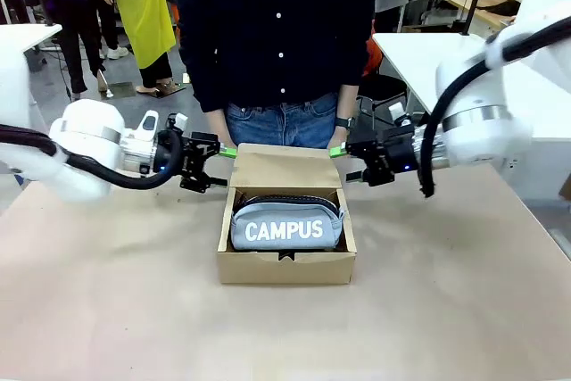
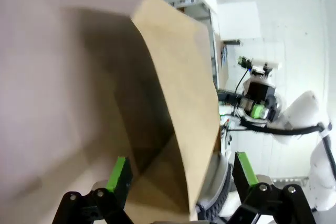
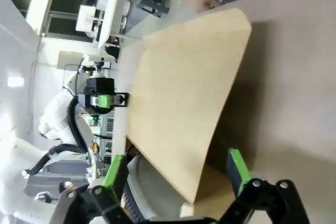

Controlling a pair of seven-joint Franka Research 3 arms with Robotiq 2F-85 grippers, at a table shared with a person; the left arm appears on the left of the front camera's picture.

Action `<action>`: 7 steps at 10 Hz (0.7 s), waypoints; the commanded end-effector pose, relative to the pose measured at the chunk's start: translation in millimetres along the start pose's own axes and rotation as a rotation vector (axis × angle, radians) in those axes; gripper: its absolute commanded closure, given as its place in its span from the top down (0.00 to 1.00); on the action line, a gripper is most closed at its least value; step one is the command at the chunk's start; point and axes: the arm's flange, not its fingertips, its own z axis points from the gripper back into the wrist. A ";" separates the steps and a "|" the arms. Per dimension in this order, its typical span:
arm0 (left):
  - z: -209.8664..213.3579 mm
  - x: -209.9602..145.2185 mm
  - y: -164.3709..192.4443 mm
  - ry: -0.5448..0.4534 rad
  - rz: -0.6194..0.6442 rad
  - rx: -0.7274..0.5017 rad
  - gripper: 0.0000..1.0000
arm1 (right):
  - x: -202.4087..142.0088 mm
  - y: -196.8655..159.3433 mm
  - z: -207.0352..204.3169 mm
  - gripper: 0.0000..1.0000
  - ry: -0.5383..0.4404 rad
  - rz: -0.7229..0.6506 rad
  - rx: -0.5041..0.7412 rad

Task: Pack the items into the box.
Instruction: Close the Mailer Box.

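The brown cardboard box [image 1: 285, 267] sits mid-table with its flap lid [image 1: 285, 168] raised at the back. Inside lies the grey-blue "CAMPUS" pouch [image 1: 285, 226]. My left gripper [image 1: 223, 168] is open at the lid's left edge. My right gripper [image 1: 346, 164] is open at its right edge. In the left wrist view the lid [image 2: 173, 103] rises between the open left gripper's [image 2: 181, 171] green fingers, with the pouch [image 2: 214, 192] below. In the right wrist view the lid [image 3: 184, 103] likewise stands between the open right gripper's [image 3: 176, 169] fingers, above the pouch [image 3: 152, 192].
A person in a dark shirt [image 1: 277, 33] stands right behind the box at the far edge, hands hanging near the lid. A white table [image 1: 428, 60] stands at the back right. The tan tabletop [image 1: 107, 292] is bare around the box.
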 end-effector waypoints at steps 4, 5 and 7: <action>-35.0 31.5 6.4 -0.060 -0.042 -0.122 1.00 | 20.9 -28.8 -43.0 1.00 0.028 -0.020 0.119; -37.3 31.7 8.3 -0.030 -0.032 -0.130 1.00 | 21.9 -30.7 -42.7 1.00 0.024 -0.027 0.120; -38.7 32.7 10.2 -0.012 -0.022 -0.127 1.00 | 23.1 -30.2 -40.2 1.00 0.017 -0.027 0.124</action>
